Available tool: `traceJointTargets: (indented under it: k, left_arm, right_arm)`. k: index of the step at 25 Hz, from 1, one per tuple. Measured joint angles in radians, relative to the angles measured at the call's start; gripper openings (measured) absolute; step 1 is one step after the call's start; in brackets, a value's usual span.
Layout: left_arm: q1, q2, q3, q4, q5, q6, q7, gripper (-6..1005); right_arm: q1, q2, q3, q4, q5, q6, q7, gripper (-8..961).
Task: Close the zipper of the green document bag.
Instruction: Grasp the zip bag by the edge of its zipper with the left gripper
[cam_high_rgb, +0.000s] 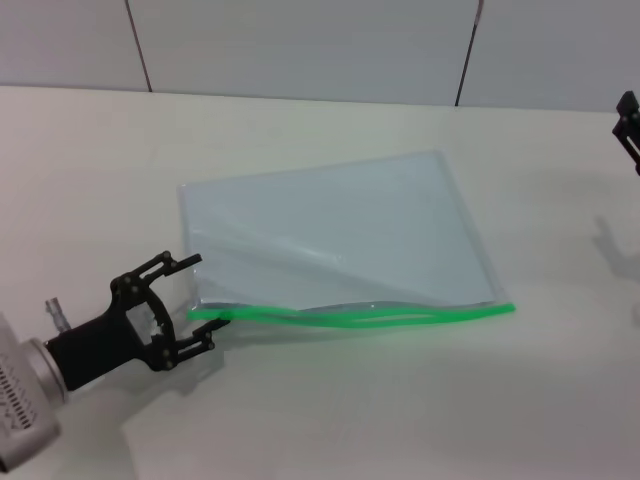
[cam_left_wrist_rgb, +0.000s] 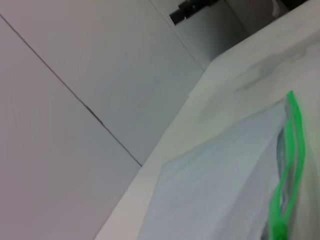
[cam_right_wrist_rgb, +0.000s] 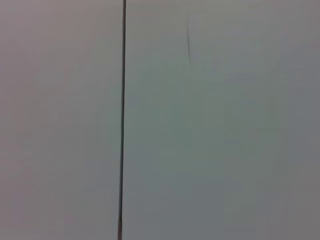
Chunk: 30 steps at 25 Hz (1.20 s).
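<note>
In the head view the green document bag (cam_high_rgb: 335, 230) lies flat on the pale worktop (cam_high_rgb: 400, 400), a large translucent bluish-white pouch turned at an angle. The zipper (cam_high_rgb: 360, 316) runs along the pouch's near long edge as a thin bright green strip; it waves and its two halves gape apart through the middle, so the mouth stands partly open. The left claw (cam_high_rgb: 190, 303) sits at the strip's left end, released, its black fingers spread wide with one above the pouch's corner and the lower one touching the green end. The right claw (cam_high_rgb: 628, 120) shows only as a dark piece well apart from the pouch, toward the wall (cam_high_rgb: 300, 45); whether it is clenched cannot be told.

In the left wrist view the bag (cam_left_wrist_rgb: 220, 185) fills the lower part, pale and smooth, with the zipper (cam_left_wrist_rgb: 290, 160) as two green lines separated by a grey gap. A darker green lump, apparently the slider (cam_left_wrist_rgb: 278, 231), sits at the strip's close end.

The right wrist view shows only the wall panel (cam_right_wrist_rgb: 215, 125) with a dark seam.
</note>
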Motion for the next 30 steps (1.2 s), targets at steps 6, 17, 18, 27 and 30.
traceJointTargets:
  k: [6,17,18,27,30]
  left_arm:
    - [-0.033,0.001,0.003,0.002,0.009,-0.056,0.001,679]
    - [-0.102,0.002,0.006,0.035,0.045,-0.161,0.013,628]
    - [-0.107,0.002,0.006,0.037,0.055,-0.172,0.014,624]
    - [-0.130,0.005,-0.006,0.081,0.061,-0.191,0.028,325]
    - [-0.132,0.002,-0.009,0.087,0.035,-0.192,0.045,232]
  right_arm:
    - [0.000,0.000,-0.003,0.003,0.000,-0.016,0.000,868]
    - [0.002,0.001,-0.007,0.008,-0.006,-0.023,0.000,865]
    - [0.002,0.001,-0.008,0.008,-0.006,-0.024,0.000,865]
    - [0.005,0.001,-0.063,0.012,-0.010,-0.069,-0.002,862]
    - [0.017,0.001,-0.116,0.008,-0.011,-0.080,-0.002,858]
